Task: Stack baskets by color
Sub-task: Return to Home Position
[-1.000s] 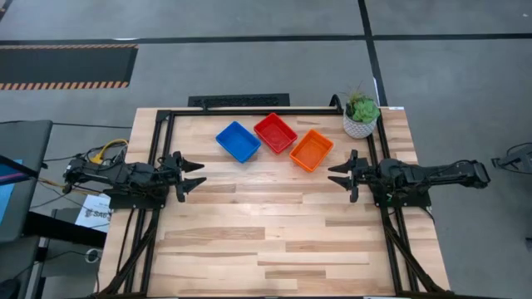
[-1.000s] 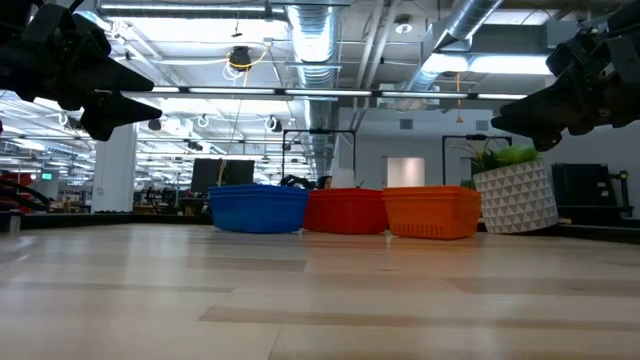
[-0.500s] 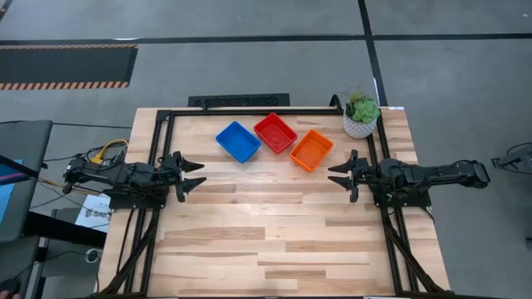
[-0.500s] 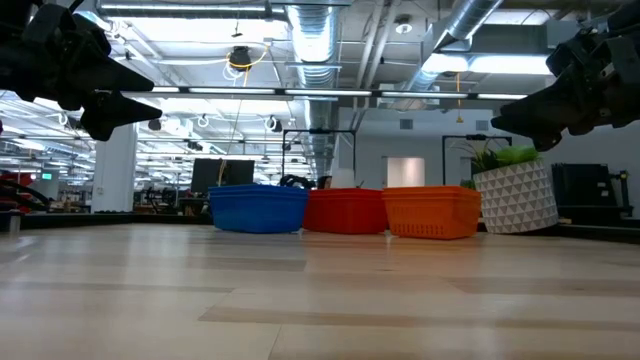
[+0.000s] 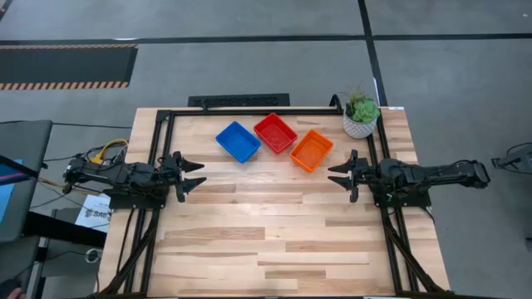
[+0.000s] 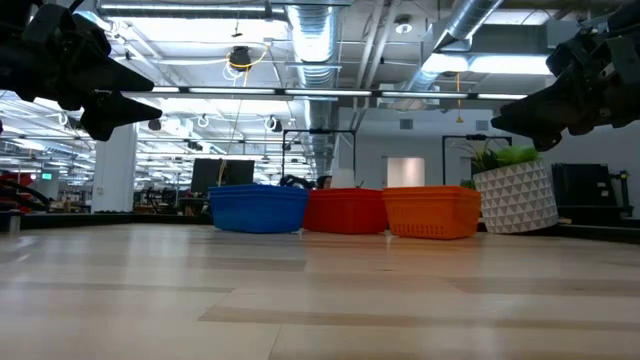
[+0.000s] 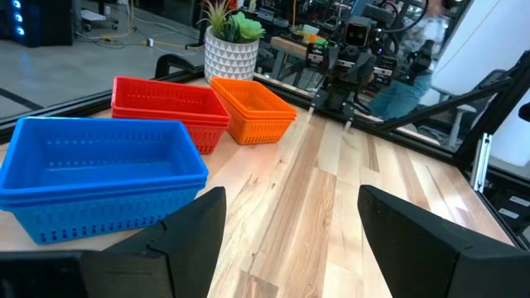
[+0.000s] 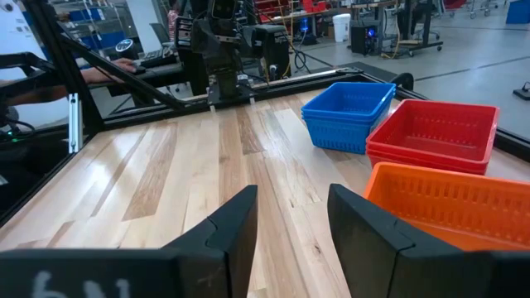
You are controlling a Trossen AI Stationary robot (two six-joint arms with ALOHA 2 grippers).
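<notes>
From above, the baskets stand as three nested piles in a slanting row near the table's (image 5: 266,241) far edge. The red stack is closest to the middle of that edge, the blue stack sits just beside it, and the orange stack (image 5: 312,149) is nearest the right edge. A white pot (image 5: 360,123) with a green plant stands in the far right corner. The left gripper (image 5: 198,174) hangs at the left edge and the right gripper (image 5: 334,176) at the right edge. They face each other, well apart from the piles, with bare boards between them and all the way to the near edge. At table height the piles read as low mesh-walled boxes of equal height standing side by side, with the pot just past the orange one. Both grippers are up off the wood, and the whole near half is open. From the left wrist, that gripper's fingers (image 7: 195,228) are spread wide on nothing. The blue pile shows layered rims, and the red pile behind it does too. From the right wrist, its fingers (image 8: 364,223) are parted as well, empty, with the orange pile closest and a clear run of planks across to the other arm.
</notes>
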